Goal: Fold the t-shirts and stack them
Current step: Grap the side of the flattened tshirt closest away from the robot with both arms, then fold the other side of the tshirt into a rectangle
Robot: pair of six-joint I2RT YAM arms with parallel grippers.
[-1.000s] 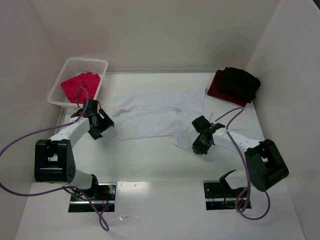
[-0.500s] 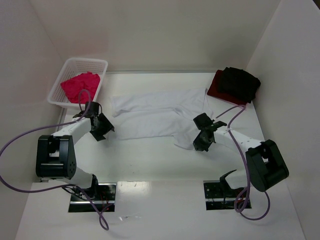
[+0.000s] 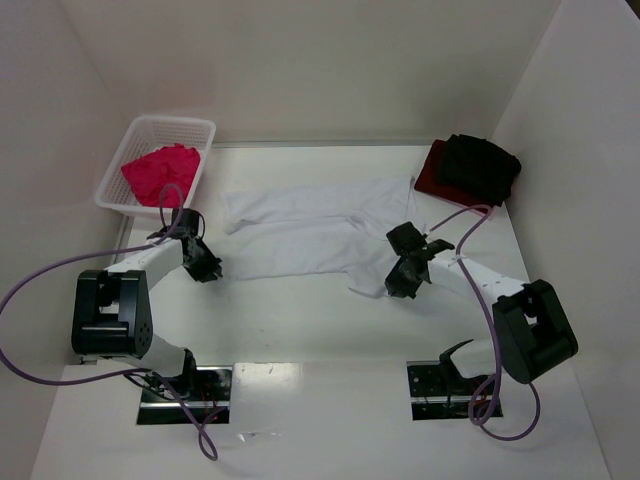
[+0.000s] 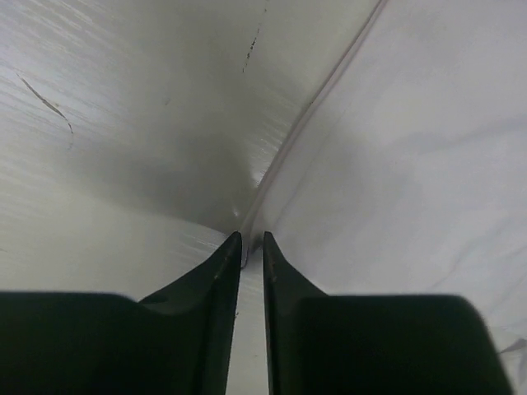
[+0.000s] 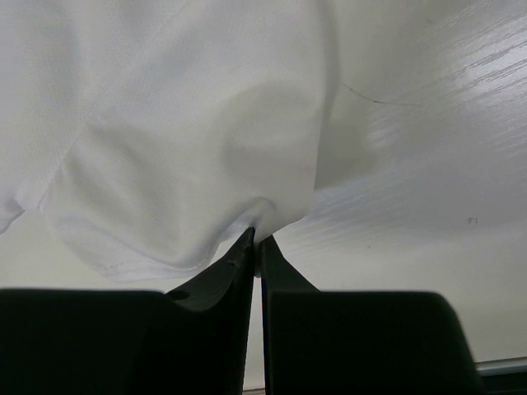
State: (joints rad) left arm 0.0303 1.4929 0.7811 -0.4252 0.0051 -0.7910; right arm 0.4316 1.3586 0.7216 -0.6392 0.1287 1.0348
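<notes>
White lattice basket (image 3: 175, 120) at the far left holds the crumpled pink t-shirt (image 3: 160, 172). White t-shirt (image 3: 310, 235) lies spread across the middle of the table (image 3: 300, 320). In the far right corner the folded black t-shirt (image 3: 482, 165) sits on the dark red t-shirt (image 3: 432, 180). Both arms reach low to the table. Left gripper (image 3: 208, 268) is at the white shirt's near left hem, its fingers (image 4: 222, 271) closed to a sliver on the edge. Right gripper (image 3: 398, 288) is at the near right corner, pinching a fold tight. Much of the dark red shirt is covered, and how much cloth sits between either pair of fingertips cannot be made out.
</notes>
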